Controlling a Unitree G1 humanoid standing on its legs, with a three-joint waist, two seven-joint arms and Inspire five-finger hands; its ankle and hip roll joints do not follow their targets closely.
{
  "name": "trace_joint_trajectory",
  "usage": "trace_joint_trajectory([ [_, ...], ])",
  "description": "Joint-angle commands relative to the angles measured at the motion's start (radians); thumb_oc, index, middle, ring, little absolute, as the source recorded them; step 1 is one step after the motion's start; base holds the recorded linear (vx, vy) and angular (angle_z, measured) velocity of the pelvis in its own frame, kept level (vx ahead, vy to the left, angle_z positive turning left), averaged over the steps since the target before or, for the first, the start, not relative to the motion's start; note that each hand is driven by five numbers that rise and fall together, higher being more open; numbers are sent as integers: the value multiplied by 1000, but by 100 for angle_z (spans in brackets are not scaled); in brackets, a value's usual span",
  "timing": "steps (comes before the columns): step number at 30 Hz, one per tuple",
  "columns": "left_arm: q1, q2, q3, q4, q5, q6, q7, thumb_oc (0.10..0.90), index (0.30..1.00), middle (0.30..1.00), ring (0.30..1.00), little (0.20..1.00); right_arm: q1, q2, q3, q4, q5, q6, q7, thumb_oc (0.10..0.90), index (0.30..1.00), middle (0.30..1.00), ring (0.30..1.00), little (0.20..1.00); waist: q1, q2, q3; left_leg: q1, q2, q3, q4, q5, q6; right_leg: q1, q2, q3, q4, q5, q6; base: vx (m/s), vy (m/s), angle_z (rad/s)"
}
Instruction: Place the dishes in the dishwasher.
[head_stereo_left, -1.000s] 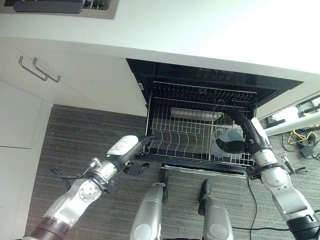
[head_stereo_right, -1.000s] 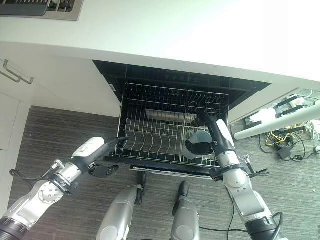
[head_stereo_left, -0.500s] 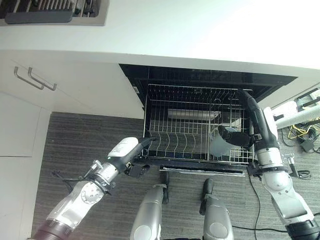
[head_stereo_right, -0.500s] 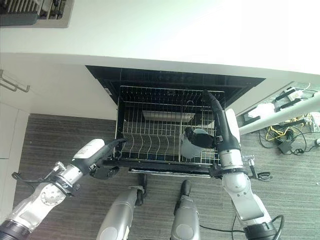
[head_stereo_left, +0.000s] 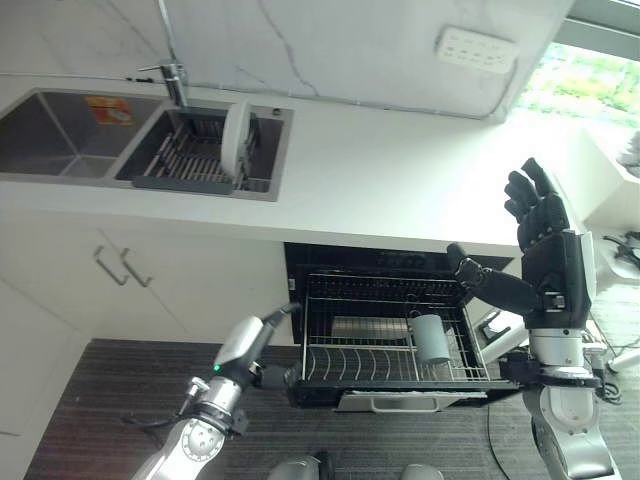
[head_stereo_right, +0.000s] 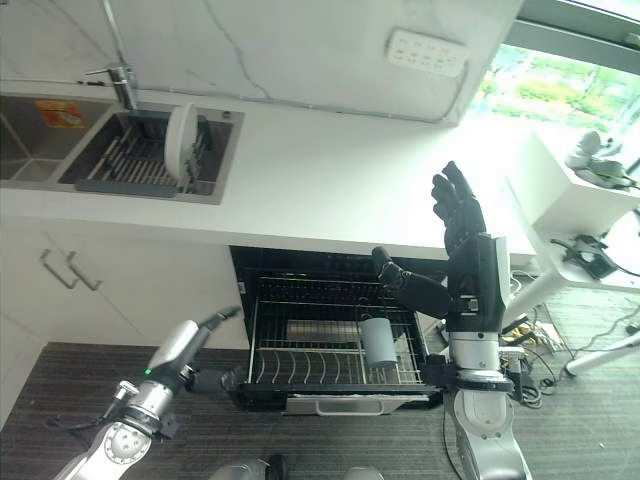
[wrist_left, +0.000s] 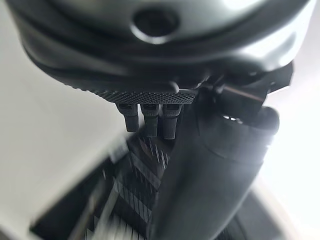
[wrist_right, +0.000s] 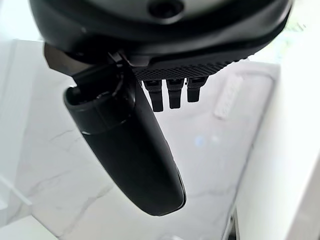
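A grey cup (head_stereo_left: 431, 338) stands in the right part of the pulled-out dishwasher rack (head_stereo_left: 312, 372) under the white counter. My right hand (head_stereo_left: 545, 255) is raised above the counter edge, well over the cup, open with fingers spread and nothing in it; its thumb (wrist_right: 130, 150) sticks out straight. My left hand (head_stereo_left: 250, 345) reaches low to the rack's front left corner with fingers straight, open; the rack's tines show past its thumb (wrist_left: 210, 170). A white plate (head_stereo_left: 235, 130) stands upright in the drying rack (head_stereo_left: 185, 165) in the sink.
A faucet (head_stereo_left: 172, 80) rises behind the sink. White cabinet doors with two bar handles (head_stereo_left: 120, 268) sit left of the dishwasher. The dishwasher's pale front handle (head_stereo_left: 385, 401) lies below the rack. A white side table (head_stereo_right: 580, 190) stands at the right.
The camera has tilted up, so the counter and sink now show. My right hand has let go of the cup and risen above the counter. The cup stays in the rack.
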Motion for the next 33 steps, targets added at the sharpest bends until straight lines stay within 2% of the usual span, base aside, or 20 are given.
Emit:
trace_joint_trajectory([
  [1,-67,-12,97,-109,-141,-14,83,800,900,900,900,900,-101,-34,-54,-15,73,-96,23,800,900,900,900,900,5,49,14,112,70,-6,-96,-129,-49,11,124,-21,31,-43,9,123,84,37],
  [2,-66,-21,111,-93,-170,12,79,800,900,900,900,900,-101,-39,-58,-14,74,-95,17,800,900,900,900,900,3,46,15,116,61,-15,-96,-126,-53,17,189,-13,15,-73,-17,101,14,36],
  [4,-60,-46,131,-72,-278,39,32,800,900,900,900,900,-104,-57,-67,-16,94,-95,18,800,900,900,900,900,5,34,14,121,41,-17,-96,-115,-71,7,253,-20,0,-121,-52,101,0,40],
  [6,-43,-76,157,-48,-354,59,-43,800,900,900,900,900,-103,-71,-84,-5,139,-99,44,800,900,900,900,900,10,22,17,137,25,-13,-96,-96,-82,0,240,-10,0,-169,-74,109,-45,26],
  [7,-36,-87,163,-24,-366,73,-19,800,900,900,900,900,-100,-88,-102,-1,183,-100,75,800,900,900,900,900,5,15,18,156,12,-7,-96,-87,-87,-17,236,14,0,-173,-78,184,-55,46],
  [8,-13,-105,181,26,-434,36,-5,800,900,900,900,900,-96,-120,-126,20,207,-137,97,800,900,900,900,900,22,-27,28,186,8,77,-77,-49,-116,-1,155,-25,0,-191,-98,160,-26,26],
  [9,-11,-116,181,47,-440,21,-11,800,900,900,900,900,-91,-126,-127,25,196,-143,90,800,900,900,900,900,22,-27,44,157,12,57,0,-27,-130,9,160,-2,0,-191,-105,133,73,-1],
  [10,-6,-144,191,97,-455,15,-26,800,900,900,900,900,-104,-139,-125,44,236,-140,113,800,900,900,900,900,38,-27,65,47,22,12,133,33,-160,11,163,10,0,-188,-130,62,130,-30],
  [13,-4,-175,204,187,-473,-5,-35,800,900,900,900,900,-127,-117,-119,48,237,-118,148,800,900,900,900,900,36,-14,62,60,65,0,22,54,-164,13,174,34,0,-198,-130,165,248,-4],
  [14,-1,-188,207,224,-476,-2,-38,800,900,900,900,900,-133,-115,-118,42,222,-98,159,800,900,900,900,900,36,-8,60,94,79,-9,-95,63,-166,17,173,43,0,-205,-123,270,448,-26],
  [15,2,-204,199,277,-468,10,-42,800,900,900,900,900,-141,-117,-111,38,206,-80,151,800,900,900,900,900,34,20,60,33,129,-59,-96,44,-185,27,192,60,0,-219,-118,284,479,-16],
  [17,-2,-227,185,341,-451,13,-51,800,900,900,900,900,-146,-125,-110,31,189,-73,126,800,900,900,900,900,35,34,59,-19,159,-95,-96,66,-207,43,194,72,0,-234,-117,245,402,-6],
  [18,-10,-240,173,405,-435,1,-65,800,900,900,900,900,-146,-137,-118,25,193,-69,109,800,900,900,900,900,30,39,57,-39,174,-83,-96,75,-213,53,183,68,0,-243,-114,252,450,-9],
  [20,-32,-256,143,514,-413,29,-105,800,900,900,900,900,-139,-156,-145,10,219,-52,75,800,900,900,900,900,9,48,39,-29,184,-26,-96,46,-203,51,133,25,0,-239,-83,251,492,-23],
  [23,-42,-277,120,638,-358,43,-156,800,900,900,900,900,-116,-125,-170,-9,217,-50,42,800,900,900,900,900,-5,56,26,18,124,-50,-96,-15,-162,35,87,16,0,-207,-52,207,366,-1],
  [26,-24,-290,99,701,-330,52,-165,800,900,900,900,900,-123,-101,-165,-22,201,-36,44,800,900,900,900,900,-4,67,19,41,102,-42,-96,-40,-132,27,79,-16,0,-182,-43,112,283,-15],
  [27,-20,-290,97,719,-326,51,-167,800,900,900,900,900,-125,-96,-163,-25,199,-32,50,800,900,900,900,900,-4,69,19,46,103,-29,-96,-47,-125,24,80,-36,0,-171,-41,32,327,-31],
  [28,-16,-289,102,764,-336,78,-163,800,900,900,900,900,-143,-83,-147,-30,204,-3,77,800,900,900,900,900,15,71,22,67,126,55,-96,-76,-109,33,91,-156,0,-118,-28,29,303,-67],
  [31,-30,-297,103,805,-323,104,-179,800,900,900,900,900,-147,-99,-155,-26,203,-12,40,800,900,900,900,900,1,49,26,48,91,24,-96,-73,-104,-12,189,-108,0,-135,-60,-13,71,-143],
  [33,-20,-305,101,815,-328,108,-182,800,900,900,900,900,-158,-111,-160,-32,214,-1,46,800,900,900,900,900,7,39,25,42,73,25,-96,-68,-107,-32,196,-113,0,-147,-68,-48,-82,39],
])
